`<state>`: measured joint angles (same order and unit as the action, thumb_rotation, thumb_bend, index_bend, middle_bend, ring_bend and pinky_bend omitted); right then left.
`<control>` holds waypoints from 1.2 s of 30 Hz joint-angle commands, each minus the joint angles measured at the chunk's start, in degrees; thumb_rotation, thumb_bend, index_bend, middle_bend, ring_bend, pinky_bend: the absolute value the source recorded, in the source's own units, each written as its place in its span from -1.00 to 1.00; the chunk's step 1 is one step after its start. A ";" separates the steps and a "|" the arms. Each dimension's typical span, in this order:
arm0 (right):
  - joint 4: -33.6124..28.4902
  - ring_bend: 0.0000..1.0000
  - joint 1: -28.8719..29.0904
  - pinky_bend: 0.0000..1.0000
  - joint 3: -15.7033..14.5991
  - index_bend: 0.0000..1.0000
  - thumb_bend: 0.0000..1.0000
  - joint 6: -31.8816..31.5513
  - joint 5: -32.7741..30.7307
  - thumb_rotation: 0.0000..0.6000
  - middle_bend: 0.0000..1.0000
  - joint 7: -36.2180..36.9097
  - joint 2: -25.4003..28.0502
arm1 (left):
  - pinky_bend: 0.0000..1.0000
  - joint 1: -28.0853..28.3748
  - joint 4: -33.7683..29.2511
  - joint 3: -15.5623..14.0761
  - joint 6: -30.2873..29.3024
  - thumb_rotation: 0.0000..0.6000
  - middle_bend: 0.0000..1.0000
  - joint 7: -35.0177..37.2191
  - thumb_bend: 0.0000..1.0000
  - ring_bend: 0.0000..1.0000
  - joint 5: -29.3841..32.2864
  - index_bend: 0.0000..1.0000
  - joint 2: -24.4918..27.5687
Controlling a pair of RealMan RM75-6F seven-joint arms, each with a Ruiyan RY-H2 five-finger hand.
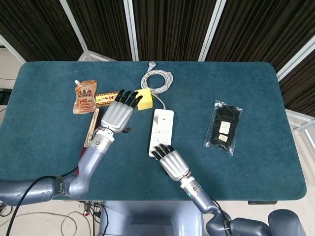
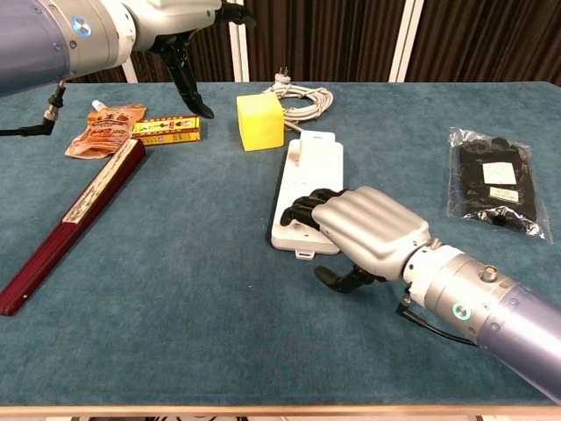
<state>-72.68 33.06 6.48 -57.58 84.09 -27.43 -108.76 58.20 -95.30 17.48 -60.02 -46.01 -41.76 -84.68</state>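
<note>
White power strip (image 1: pixel 159 132) flat beside yellow cube (image 1: pixel 146 100).

The left hand (image 1: pixel 119 112) is raised above the table, palm down, its dark-tipped fingers (image 1: pixel 129 98) spread and stretched forward, holding nothing; its grey forearm slants back toward the near left edge. The right hand (image 2: pixel 364 228) sits low, palm down, fingers (image 2: pixel 307 207) slightly apart and bent at the tips, thumb tucked beneath (nothing is gripped). Its wrist and forearm run back to the lower right.
</note>
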 commanded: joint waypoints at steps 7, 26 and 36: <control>1.87 -0.67 1.22 -0.57 -0.45 -0.63 -0.02 -1.98 1.98 1.00 -0.58 1.58 -1.36 | -1.00 0.45 0.19 -0.79 -1.07 1.00 -1.00 1.26 -0.81 -1.00 -0.34 -1.00 -0.08; 2.30 -0.67 2.29 -0.57 -0.34 -0.61 -0.02 -0.58 -1.09 1.00 -0.56 -1.48 -2.21 | -0.95 1.12 1.01 -2.37 -1.03 1.00 -0.98 3.22 -0.81 -1.00 -0.58 -0.97 -0.14; 0.12 -0.64 2.28 -0.56 -0.93 -0.55 -0.02 -0.01 -2.25 1.00 -0.51 -2.20 -1.09 | -0.79 5.71 5.83 -1.63 3.00 1.00 -0.75 1.20 -0.73 -0.97 1.89 -0.75 -3.39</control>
<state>-72.51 35.35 5.60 -57.64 81.90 -29.60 -109.91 62.98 -90.43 15.62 -57.89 -44.24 -40.59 -87.24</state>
